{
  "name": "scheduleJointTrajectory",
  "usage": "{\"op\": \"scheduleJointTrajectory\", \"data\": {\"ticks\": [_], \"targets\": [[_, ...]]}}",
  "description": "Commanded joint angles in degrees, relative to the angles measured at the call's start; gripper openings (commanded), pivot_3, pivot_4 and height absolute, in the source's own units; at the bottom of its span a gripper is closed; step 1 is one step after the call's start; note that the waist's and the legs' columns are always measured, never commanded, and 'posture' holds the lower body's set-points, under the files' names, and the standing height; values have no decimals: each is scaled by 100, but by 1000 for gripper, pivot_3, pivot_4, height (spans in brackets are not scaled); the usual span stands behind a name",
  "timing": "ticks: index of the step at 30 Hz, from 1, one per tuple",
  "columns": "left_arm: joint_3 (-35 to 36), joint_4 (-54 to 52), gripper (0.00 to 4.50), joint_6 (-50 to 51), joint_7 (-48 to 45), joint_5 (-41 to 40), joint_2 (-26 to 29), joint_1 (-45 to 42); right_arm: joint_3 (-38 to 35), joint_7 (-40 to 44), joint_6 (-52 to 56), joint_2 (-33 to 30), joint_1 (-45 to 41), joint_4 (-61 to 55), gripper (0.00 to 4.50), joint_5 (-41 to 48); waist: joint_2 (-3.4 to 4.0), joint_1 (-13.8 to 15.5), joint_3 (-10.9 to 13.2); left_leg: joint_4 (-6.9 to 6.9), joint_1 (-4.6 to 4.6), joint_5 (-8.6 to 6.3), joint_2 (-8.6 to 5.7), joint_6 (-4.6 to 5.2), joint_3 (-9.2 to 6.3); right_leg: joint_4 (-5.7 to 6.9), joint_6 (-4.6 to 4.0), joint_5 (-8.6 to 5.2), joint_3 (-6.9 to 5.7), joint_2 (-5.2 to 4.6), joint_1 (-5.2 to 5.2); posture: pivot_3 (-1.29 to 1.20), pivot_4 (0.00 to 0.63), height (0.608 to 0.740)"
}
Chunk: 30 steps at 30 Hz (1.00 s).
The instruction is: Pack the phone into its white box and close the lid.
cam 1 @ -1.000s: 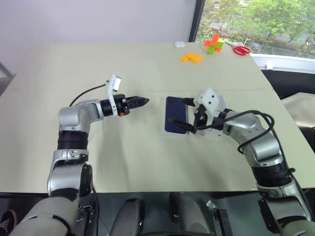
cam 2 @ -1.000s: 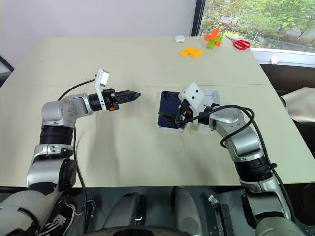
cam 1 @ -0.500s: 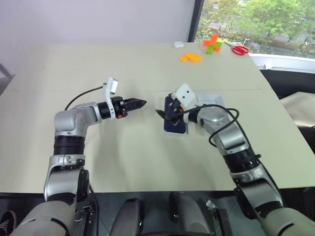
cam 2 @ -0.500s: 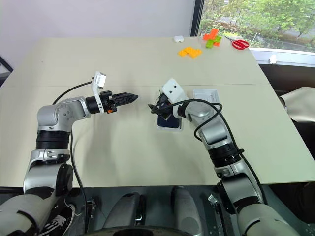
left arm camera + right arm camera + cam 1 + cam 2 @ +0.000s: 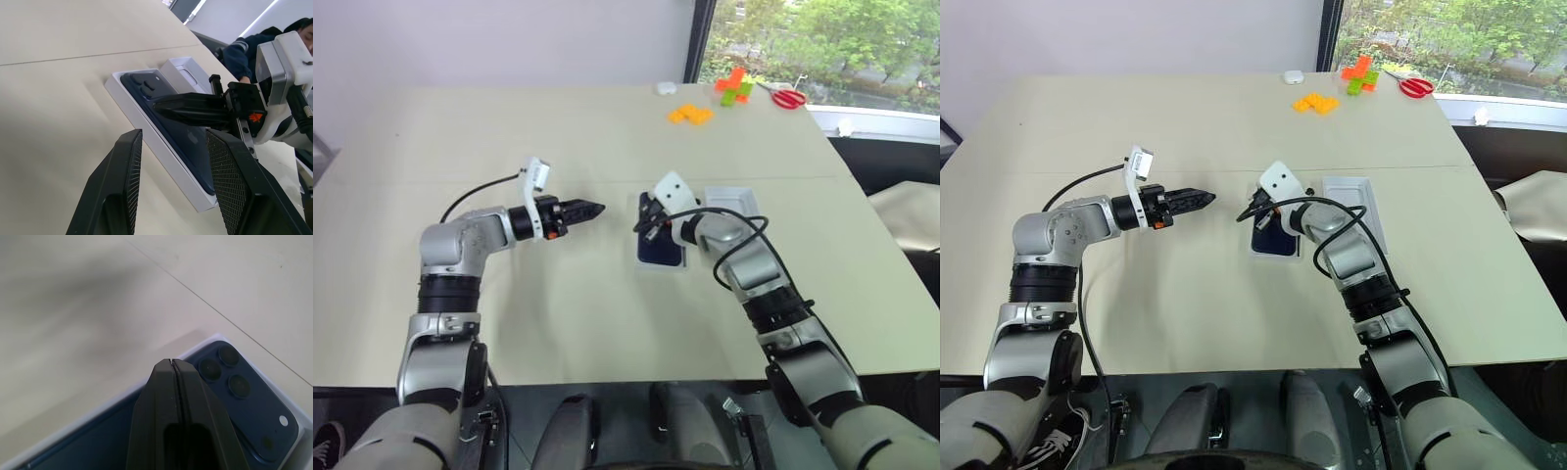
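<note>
The right gripper [image 5: 642,224] hangs over the phone [image 5: 660,241] with its fingers pressed together, holding nothing. In the left eye view its tip sits over the left long edge of the phone, which lies in the white box [image 5: 661,262] at mid-worktop, its long axis running away from the robot. The lid [image 5: 731,201] rests just beside the box on the right, behind the right forearm, so the right arm is the nearer one for fetching it. The left gripper [image 5: 590,209] hovers well to the left of the box, pointing toward it and carrying nothing.

In the right eye view the layout reads the same: box with the dark phone in the middle, lid [image 5: 1350,194] on its right with its plain pale inside up, and a bare stretch of worktop [image 5: 1185,294] between the left gripper and the box.

The left wrist view shows its own fingers [image 5: 122,196] partly spread and empty, with the box lying ahead of them at a slant. The right gripper stretches low over the phone's glossy navy back; whether it touches I cannot tell. A person in a dark sleeve [image 5: 244,49] sits beyond the worktop.

The right wrist view looks along its closed fingers [image 5: 173,406] to the phone's camera cluster [image 5: 225,369] in the box's corner. The phone looks seated, so I judge the lid comes next.
</note>
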Motion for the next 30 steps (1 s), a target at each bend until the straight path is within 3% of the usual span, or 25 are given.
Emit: {"op": "scheduleJointTrajectory", "data": {"ticks": [1,14,19,30], "targets": [[27,-94,2133,-61,15,-111,97,-79,23,137,-12,-76,34,-233,47,-62,0,1,0,0,-1,0,0,0,0,0,0,0,0,0,0,0,150,740],[12,-46,2133,-94,133,-148,53,-193,73,453,2,-602,379,-560,47,-299,0,10,-1,1,6,2,0,-2,-2,0,0,0,-2,3,7,0,150,740],[15,2,2133,-104,130,-156,44,-230,-385,281,311,27,-115,-668,47,250,0,-24,-1,1,5,6,2,-9,-2,1,-2,1,0,6,5,0,150,740],[-3,-79,2133,-146,169,-191,60,-173,199,-9,-389,322,-576,464,47,-483,1,1,0,-1,-2,6,-1,-10,-4,-2,-6,4,-3,0,0,0,150,740]]}}
